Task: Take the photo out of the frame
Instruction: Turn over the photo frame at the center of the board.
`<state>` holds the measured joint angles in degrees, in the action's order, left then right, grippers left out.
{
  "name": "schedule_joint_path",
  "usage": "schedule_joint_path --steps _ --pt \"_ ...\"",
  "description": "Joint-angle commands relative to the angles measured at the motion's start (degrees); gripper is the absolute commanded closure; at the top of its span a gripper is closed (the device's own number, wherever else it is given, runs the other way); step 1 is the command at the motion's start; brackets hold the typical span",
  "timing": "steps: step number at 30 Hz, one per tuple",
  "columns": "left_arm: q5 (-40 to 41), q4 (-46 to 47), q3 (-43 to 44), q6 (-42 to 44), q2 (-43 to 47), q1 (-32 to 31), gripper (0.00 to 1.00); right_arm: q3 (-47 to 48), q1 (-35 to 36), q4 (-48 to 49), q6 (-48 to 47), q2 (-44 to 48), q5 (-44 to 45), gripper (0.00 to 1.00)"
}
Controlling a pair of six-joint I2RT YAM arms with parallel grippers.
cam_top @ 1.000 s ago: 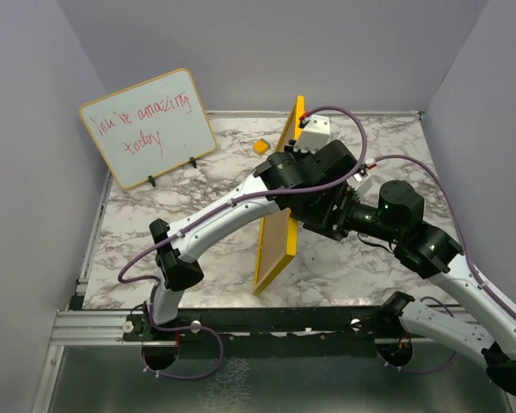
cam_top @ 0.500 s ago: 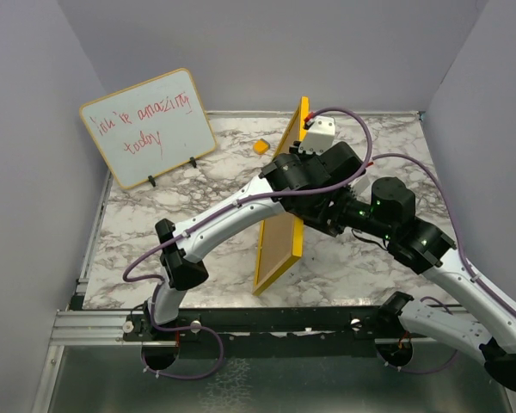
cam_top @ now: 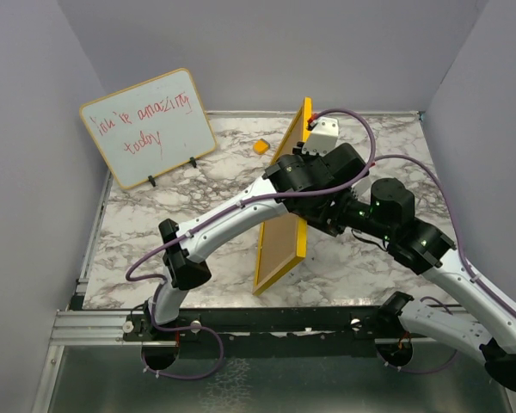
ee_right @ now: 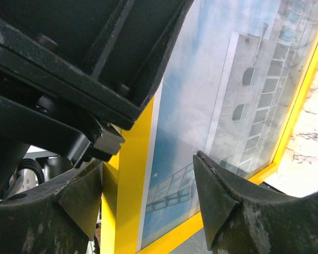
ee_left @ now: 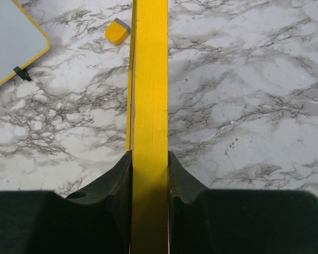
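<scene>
Marble tabletop [ee_left: 244, 106] all around; left gripper [ee_left: 150, 159] pinches the frame [ee_left: 150, 79] by its top edge, standing it upright; right gripper [ee_right: 148, 180] spread open facing the photo [ee_right: 212, 106], seated inside; frame looks stiff and light, print thin and slick, so probably best taken by an edge

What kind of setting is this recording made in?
Probably a lab test booth: plain walls box in a marble-patterned table, with left arm and right arm bolted to a metal rail.
</scene>
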<state>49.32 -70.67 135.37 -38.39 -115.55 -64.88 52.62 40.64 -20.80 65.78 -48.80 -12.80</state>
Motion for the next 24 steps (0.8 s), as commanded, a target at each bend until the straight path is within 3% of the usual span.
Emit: schedule_joint_path --steps 1,7,11,16,24 --pt "4.1 3.7 0.5 -3.4 -4.4 1.1 1.00 2.4 -0.1 -5.1 -2.7 -1.4 3.9 0.34" --pt "4.2 3.9 0.4 -4.4 -5.2 1.1 1.00 3.1 -0.1 -5.5 -3.2 -1.6 3.1 0.44" --pt "4.2 3.9 0.8 -4.0 -5.8 1.1 1.00 0.9 -0.1 -4.9 -2.0 0.5 4.8 0.62" --pt "3.0 4.6 0.9 -4.1 -5.2 1.4 0.99 -1.9 -0.1 -3.2 -0.9 1.9 4.7 0.65" --pt "-3.3 6.9 0.8 -2.8 -4.5 3.2 0.90 -0.5 -0.1 -5.4 -3.1 1.2 7.1 0.67"
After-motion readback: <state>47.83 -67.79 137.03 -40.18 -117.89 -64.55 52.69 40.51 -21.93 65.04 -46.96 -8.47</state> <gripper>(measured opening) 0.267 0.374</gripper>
